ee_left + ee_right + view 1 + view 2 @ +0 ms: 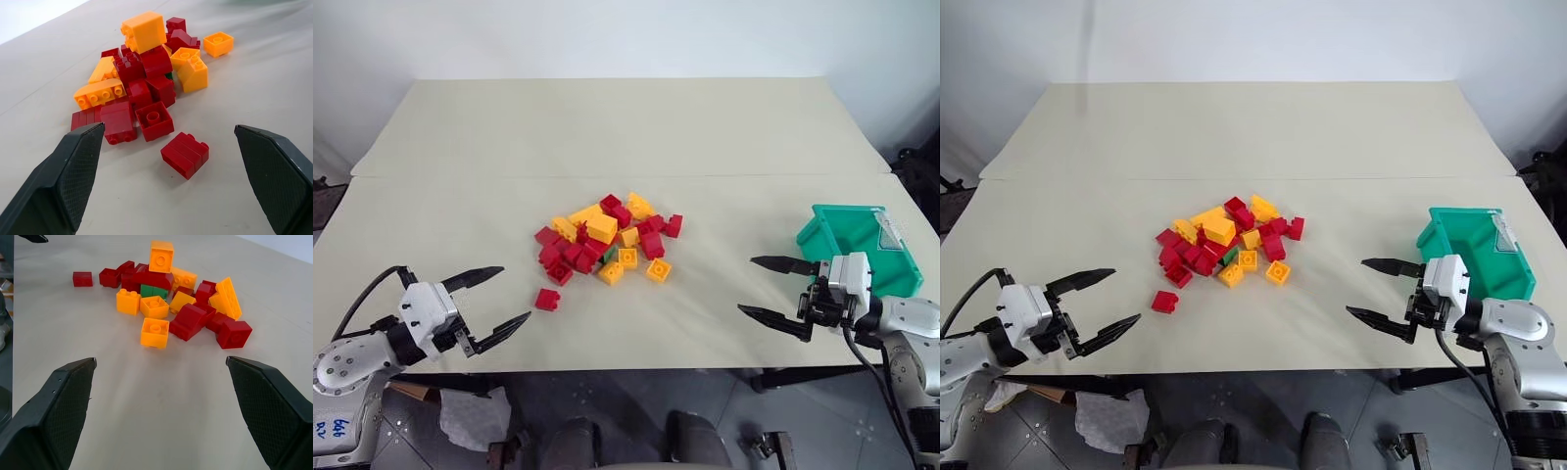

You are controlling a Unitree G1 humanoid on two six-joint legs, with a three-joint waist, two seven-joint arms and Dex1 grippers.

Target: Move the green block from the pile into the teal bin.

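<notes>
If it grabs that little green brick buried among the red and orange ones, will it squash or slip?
The green block looks like hard moulded plastic, so probably stiff. Its glossy faces may slip. Wedged in the pile, it will likely jostle neighbouring bricks.

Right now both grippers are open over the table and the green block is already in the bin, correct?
Not quite. The green block is still in the pile, wedged among red and orange bricks, as the right wrist view shows. The left gripper and right gripper are as you said.

Green block (153,291) sits wedged low in the pile (607,240), mostly covered by red and yellow-orange bricks. Teal bin (858,247) stands well right of the pile.
</notes>
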